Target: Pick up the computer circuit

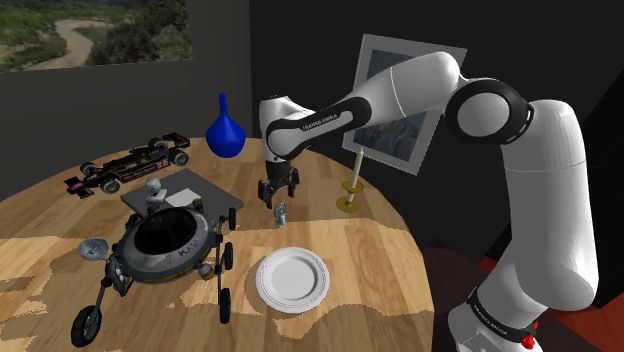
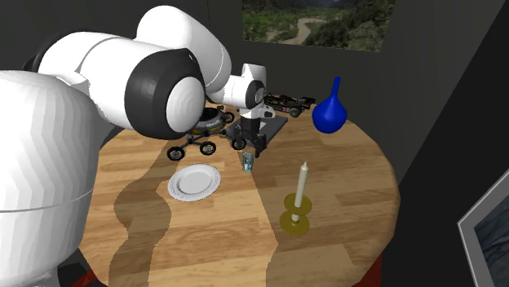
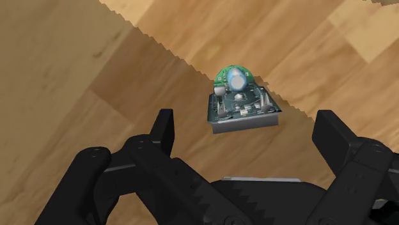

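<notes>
The computer circuit (image 3: 245, 105) is seen as a small square grey board with a dark rim, on which a green part and a pale blue, round-ended cylinder are mounted. It is set on the wooden table (image 1: 365, 255), just beyond the tips of the gripper (image 1: 277, 196) and in line with the gap between the jaws. It is touched by neither finger. The jaws are held wide apart, and nothing is clasped between them.

One circuit is counted. Also counted on the table are one white plate (image 1: 292, 279), one blue vase (image 1: 226, 130), one candle (image 2: 302, 183) in a yellow holder, one black racing car (image 1: 128, 165), one wheeled rover (image 1: 165, 245) and one dark grey slab (image 1: 205, 185). The plate is placed nearer to the robot's base than the circuit. The slab and rover are found to one side of the jaws, the candle to the other. Two pictures are counted: one framed picture (image 1: 385, 60) and one landscape (image 1: 90, 30) on the wall.
</notes>
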Action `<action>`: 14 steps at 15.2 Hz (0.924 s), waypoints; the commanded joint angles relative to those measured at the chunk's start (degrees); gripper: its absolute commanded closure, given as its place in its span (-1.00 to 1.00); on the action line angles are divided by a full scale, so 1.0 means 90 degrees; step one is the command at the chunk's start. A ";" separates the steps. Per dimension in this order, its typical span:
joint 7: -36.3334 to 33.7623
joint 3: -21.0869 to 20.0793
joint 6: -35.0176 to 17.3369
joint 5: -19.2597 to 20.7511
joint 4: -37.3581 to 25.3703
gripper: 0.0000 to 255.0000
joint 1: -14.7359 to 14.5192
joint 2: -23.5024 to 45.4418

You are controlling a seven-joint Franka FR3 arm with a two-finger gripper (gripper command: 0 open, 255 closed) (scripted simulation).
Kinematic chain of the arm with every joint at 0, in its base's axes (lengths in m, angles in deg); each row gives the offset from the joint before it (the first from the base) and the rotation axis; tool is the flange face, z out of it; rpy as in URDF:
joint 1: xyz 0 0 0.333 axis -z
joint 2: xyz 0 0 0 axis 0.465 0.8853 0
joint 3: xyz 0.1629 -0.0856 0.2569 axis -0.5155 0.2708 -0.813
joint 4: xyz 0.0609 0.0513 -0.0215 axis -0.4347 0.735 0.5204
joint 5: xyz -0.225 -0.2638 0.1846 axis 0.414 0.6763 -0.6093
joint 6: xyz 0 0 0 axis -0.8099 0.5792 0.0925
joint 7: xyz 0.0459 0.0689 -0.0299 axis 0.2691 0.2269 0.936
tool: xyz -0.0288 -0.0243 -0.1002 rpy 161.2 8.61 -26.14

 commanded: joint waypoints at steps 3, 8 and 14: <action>-0.0023 0.0026 -0.0235 0.0045 0.0042 -1.00 -0.0024 0.0199; -0.0036 0.0044 -0.0390 0.0073 0.0078 1.00 -0.0036 0.0320; -0.0037 0.0043 -0.0385 0.0073 0.0071 1.00 -0.0038 0.0321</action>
